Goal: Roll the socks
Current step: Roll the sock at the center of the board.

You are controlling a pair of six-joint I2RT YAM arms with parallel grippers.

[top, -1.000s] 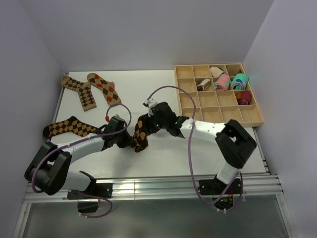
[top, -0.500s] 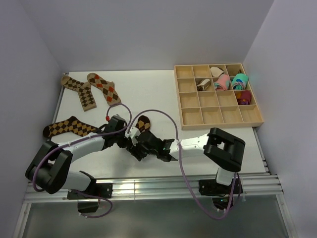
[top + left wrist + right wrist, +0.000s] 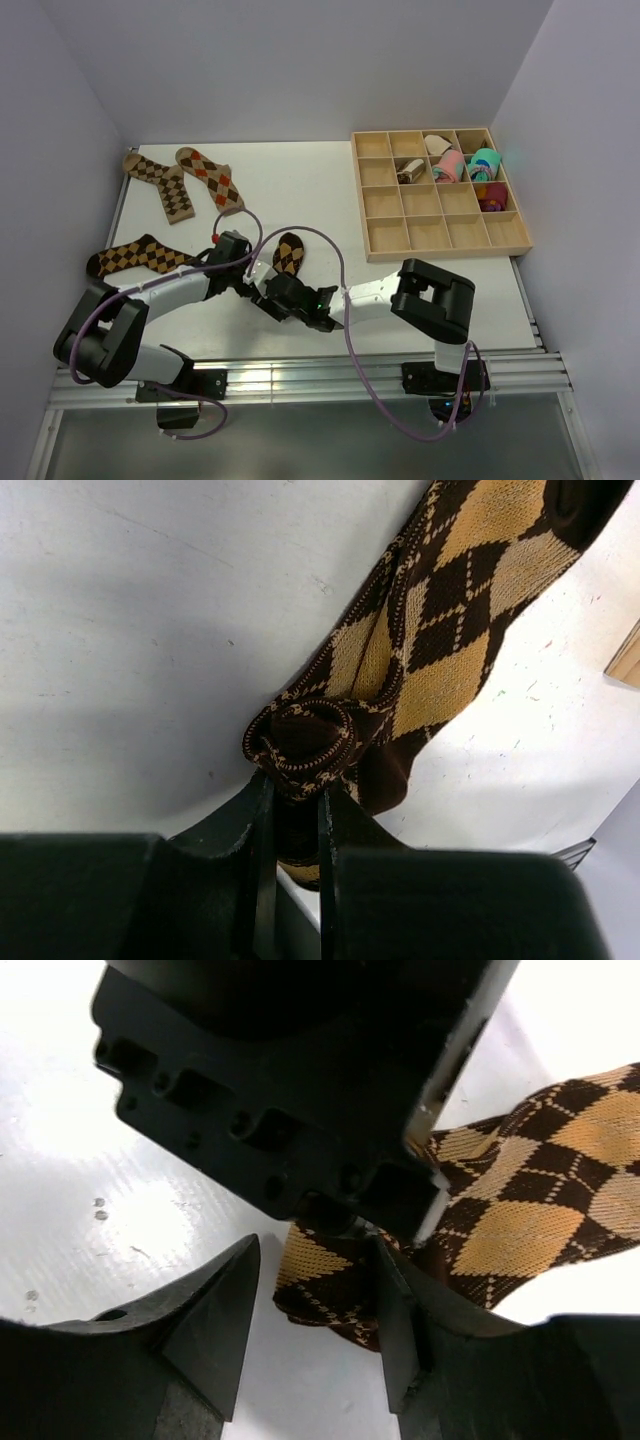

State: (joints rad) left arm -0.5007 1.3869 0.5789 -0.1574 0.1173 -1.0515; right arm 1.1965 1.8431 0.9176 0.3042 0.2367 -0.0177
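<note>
- One argyle sock [image 3: 440, 630] lies on the table [image 3: 300, 190], front-centre, with the left gripper [image 3: 293, 810] clamped on its curled end.
- Right gripper [image 3: 312, 1325] hovers beside it, jaws apart; it should probably pin the roll snugly before turning.

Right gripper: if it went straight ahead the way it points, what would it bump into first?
Most likely the rolled end of the argyle sock, lying right between the open jaws of the right gripper. The left gripper, shut on that end, is just behind it; depth is hard to judge.
</note>
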